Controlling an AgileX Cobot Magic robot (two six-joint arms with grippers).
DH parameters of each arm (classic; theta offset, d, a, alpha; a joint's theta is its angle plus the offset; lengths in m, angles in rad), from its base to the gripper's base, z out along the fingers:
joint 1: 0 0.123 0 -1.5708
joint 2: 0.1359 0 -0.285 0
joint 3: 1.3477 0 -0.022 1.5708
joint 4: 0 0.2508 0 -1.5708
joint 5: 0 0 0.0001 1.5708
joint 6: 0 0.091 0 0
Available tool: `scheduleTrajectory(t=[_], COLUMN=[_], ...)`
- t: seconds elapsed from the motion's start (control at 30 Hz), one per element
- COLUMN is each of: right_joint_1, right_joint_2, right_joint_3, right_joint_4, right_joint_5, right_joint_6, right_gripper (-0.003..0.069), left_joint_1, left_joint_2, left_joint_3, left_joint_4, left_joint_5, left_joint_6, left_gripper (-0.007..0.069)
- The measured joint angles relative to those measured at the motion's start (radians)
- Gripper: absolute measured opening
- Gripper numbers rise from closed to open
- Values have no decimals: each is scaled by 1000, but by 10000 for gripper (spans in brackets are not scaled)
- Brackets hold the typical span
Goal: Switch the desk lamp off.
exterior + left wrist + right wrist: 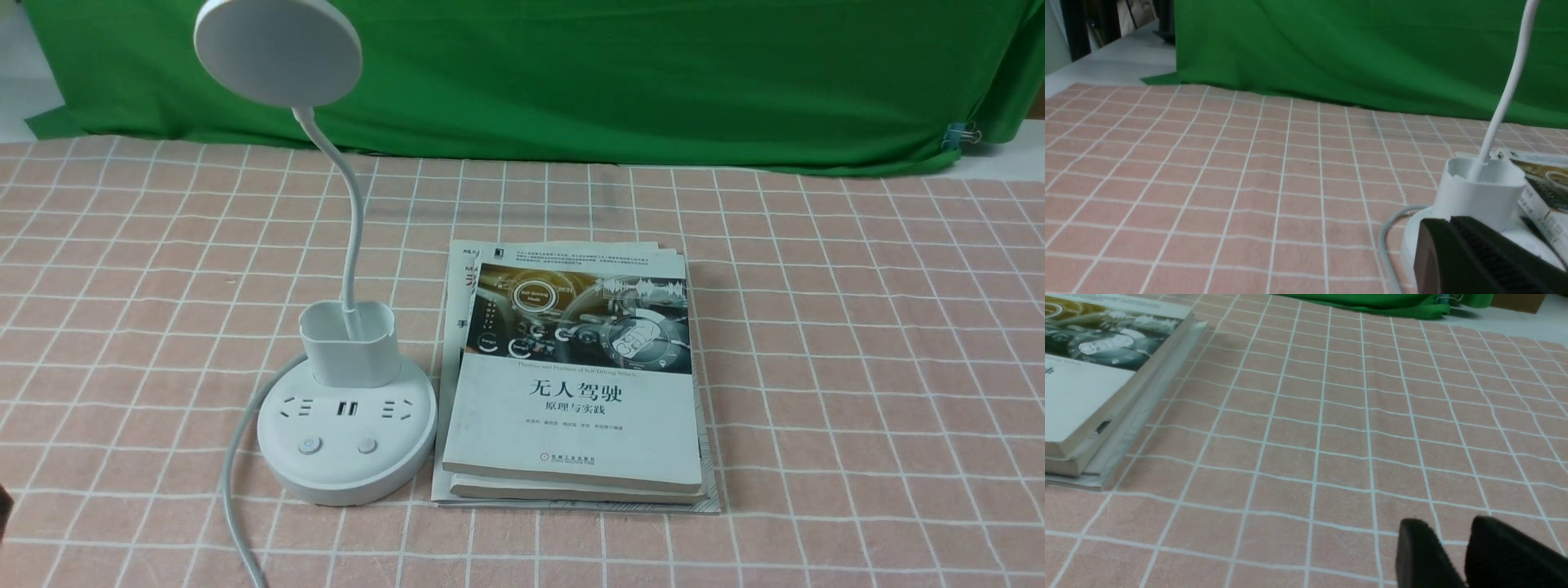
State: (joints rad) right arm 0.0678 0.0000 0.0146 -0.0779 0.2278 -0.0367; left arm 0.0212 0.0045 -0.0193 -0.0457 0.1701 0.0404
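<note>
The white desk lamp (347,441) stands left of centre on the checked cloth. Its flat disc head (277,51) is up high on a thin neck (353,245) that rises from a small cup holder (349,343). The round base carries sockets and two buttons (309,445), (367,445). I cannot tell whether the light is on. My left gripper (1449,220) is shut and empty, well to the left of the lamp's cup (1480,192) and base. My right gripper (1451,522) is slightly open and empty, well above bare cloth to the right of the books. Neither gripper shows clearly in the front view.
A stack of books (571,384) lies right beside the lamp base and also shows in the right wrist view (1094,375). The lamp's grey cable (233,490) runs from the base toward the near edge. A green cloth (571,73) hangs at the back.
</note>
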Motion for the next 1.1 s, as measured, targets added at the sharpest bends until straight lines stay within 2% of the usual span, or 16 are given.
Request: scheduleTrajectory(t=[0.43, 1.1], right_joint_1=[0, 0], right_joint_2=[0, 0], right_joint_3=[0, 0], right_joint_4=[0, 0], right_joint_5=[-1, -1], right_joint_6=[0, 0], right_gripper=[240, 240], left_joint_1=[5, 5], left_joint_2=[-5, -5], left_joint_3=[26, 26], left_joint_4=[-30, -27], left_joint_5=[107, 123], left_joint_6=[-4, -4], left_gripper=[-3, -3])
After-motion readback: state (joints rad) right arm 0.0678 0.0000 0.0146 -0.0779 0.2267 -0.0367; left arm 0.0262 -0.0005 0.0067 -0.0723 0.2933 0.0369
